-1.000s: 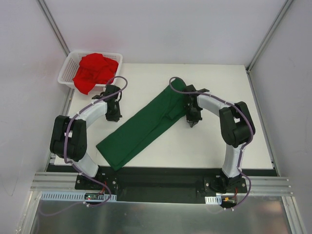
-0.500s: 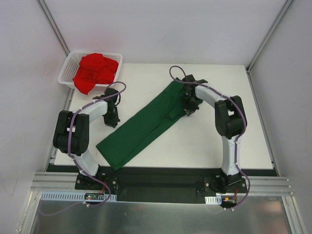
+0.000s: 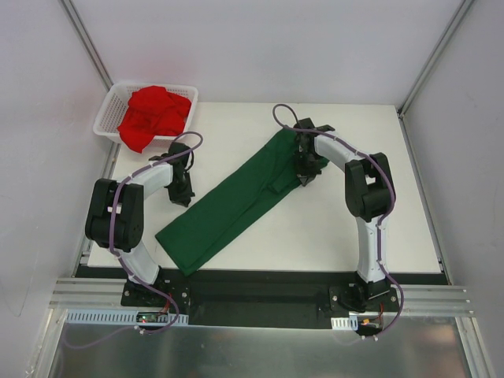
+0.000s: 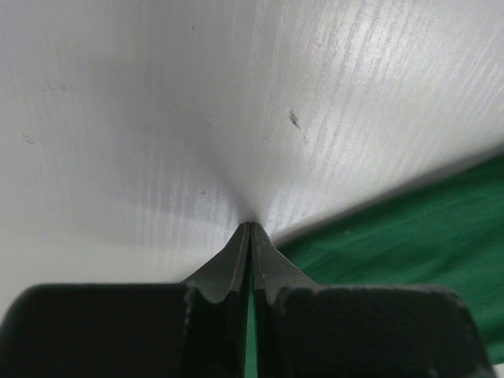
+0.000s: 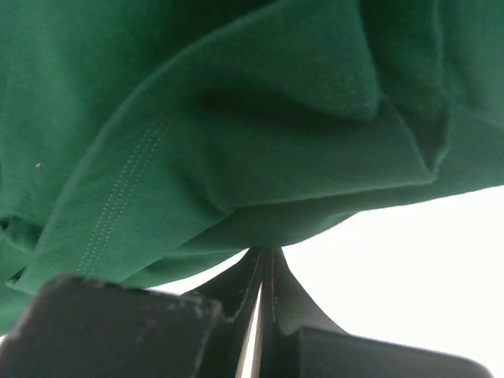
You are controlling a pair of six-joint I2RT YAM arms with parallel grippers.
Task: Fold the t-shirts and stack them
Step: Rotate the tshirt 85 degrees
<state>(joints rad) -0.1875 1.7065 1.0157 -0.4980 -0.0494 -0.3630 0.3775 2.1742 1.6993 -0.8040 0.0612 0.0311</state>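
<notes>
The dark green t-shirt [image 3: 236, 206] lies as a long narrow strip running diagonally across the white table, and it fills the upper part of the right wrist view [image 5: 197, 118]. The red t-shirt [image 3: 153, 114] sits crumpled in a basket. My left gripper [image 3: 182, 197] is shut, its tips [image 4: 250, 226] pressed on bare table just left of the green cloth [image 4: 409, 244]. My right gripper [image 3: 305, 179] is shut too, and its tips [image 5: 268, 252] touch the folded edge at the strip's far right end. Neither holds cloth.
The white mesh basket [image 3: 103, 122] stands at the table's far left corner, partly over the edge. Bare table [image 3: 362, 213] stretches right of the strip. Grey walls with metal posts close in the sides and back.
My right gripper has moved away from the near edge, up against the far end of the green strip. My left gripper shifted slightly toward the strip's left edge. Both stayed shut.
</notes>
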